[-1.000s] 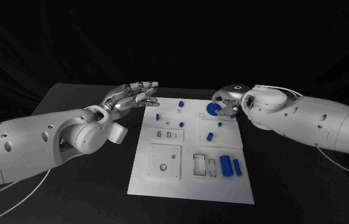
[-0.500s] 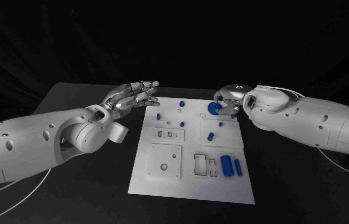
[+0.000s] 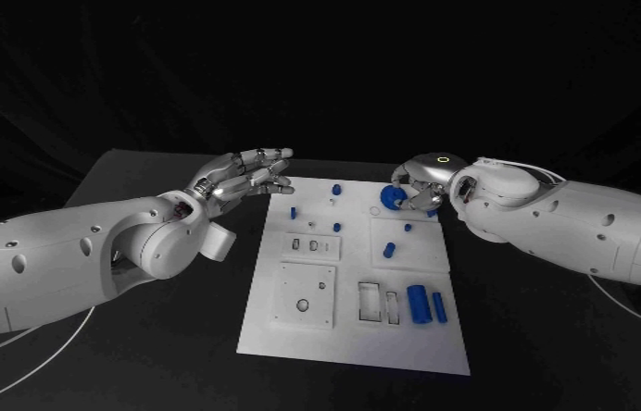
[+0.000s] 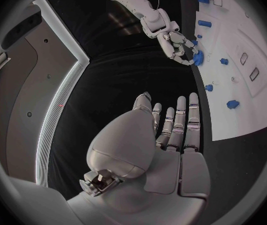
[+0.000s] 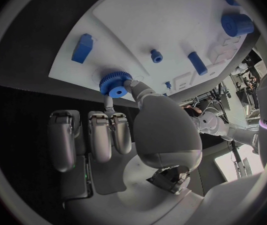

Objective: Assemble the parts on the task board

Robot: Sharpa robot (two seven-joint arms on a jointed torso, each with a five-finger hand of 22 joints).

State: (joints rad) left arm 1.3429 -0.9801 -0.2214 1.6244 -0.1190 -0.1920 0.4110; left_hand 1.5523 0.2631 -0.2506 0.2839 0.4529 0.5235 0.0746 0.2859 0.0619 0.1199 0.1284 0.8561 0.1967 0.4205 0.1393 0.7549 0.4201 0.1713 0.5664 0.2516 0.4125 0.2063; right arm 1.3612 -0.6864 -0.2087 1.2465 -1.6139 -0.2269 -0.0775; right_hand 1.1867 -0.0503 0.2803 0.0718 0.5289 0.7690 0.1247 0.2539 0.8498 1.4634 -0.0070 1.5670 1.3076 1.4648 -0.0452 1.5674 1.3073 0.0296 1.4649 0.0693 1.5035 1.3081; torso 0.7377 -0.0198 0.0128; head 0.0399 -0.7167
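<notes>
The white task board (image 3: 307, 332) lies in the middle of the black table. My right hand (image 3: 423, 189) is at the board's far right corner and pinches a blue gear (image 3: 393, 198) between thumb and a finger. The right wrist view shows the gear (image 5: 115, 84) at the board's edge (image 5: 77, 77); I cannot tell whether it touches the board. My left hand (image 3: 250, 177) hovers beside the far left corner with straight, spread fingers and holds nothing. The left wrist view shows this hand (image 4: 171, 135) and, beyond it, the right hand (image 4: 176, 46) with the gear (image 4: 198, 58).
On the board's near right lie a thick blue cylinder (image 3: 416, 302) and a thin blue bar (image 3: 437, 306). A short blue piece (image 3: 387, 251) and small blue pegs (image 3: 337, 190) stand farther back. Rectangular recesses (image 3: 366, 302) sit near the middle.
</notes>
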